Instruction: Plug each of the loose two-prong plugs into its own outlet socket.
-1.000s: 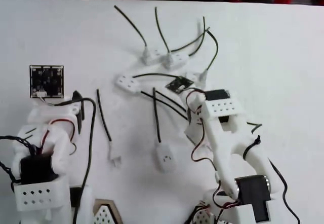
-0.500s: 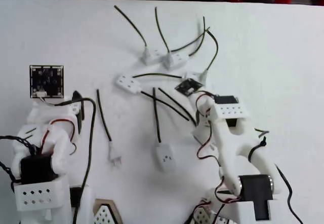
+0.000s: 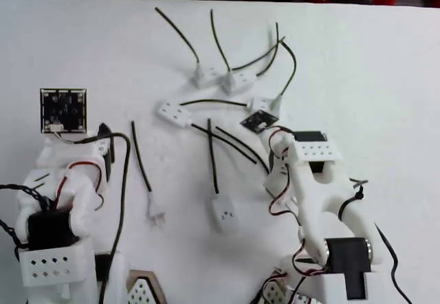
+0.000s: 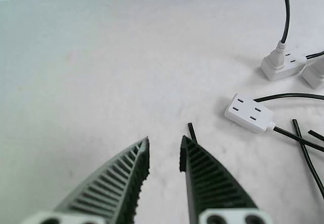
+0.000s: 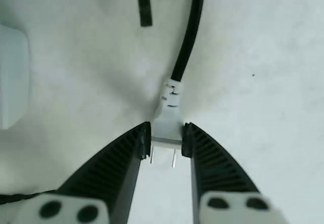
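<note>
High view: a white worktop [image 3: 385, 77] is seen with the left arm [image 3: 55, 214] folded at the near left corner and the right arm [image 3: 316, 194] stretched toward the middle. A pair of sockets [image 3: 238, 80] is set touching side by side toward the far edge. A third socket [image 3: 174, 113] is placed nearer, left of centre, and a fourth socket [image 3: 225, 214] is found near the front between the arms. A loose plug [image 3: 157, 214] on a short black cord is laid flat between the left arm and the fourth socket, apart from both. Left wrist view: the left hand [image 4: 164, 140] is shown with its fingers parted a little and nothing between them, low over bare worktop. The cut end of a black cord [image 4: 191, 131] is seen just beside one fingertip, with the third socket and one of the pair farther off. Right wrist view: the right hand [image 5: 166, 127] is closed on a white plug [image 5: 167, 120], which is gripped by its two sides with both prongs pointed back at the camera. Its black cord [image 5: 190, 31] is run away across the worktop, and another cut cord end [image 5: 144, 3] and a white block [image 5: 12, 77] are seen nearby.
</note>
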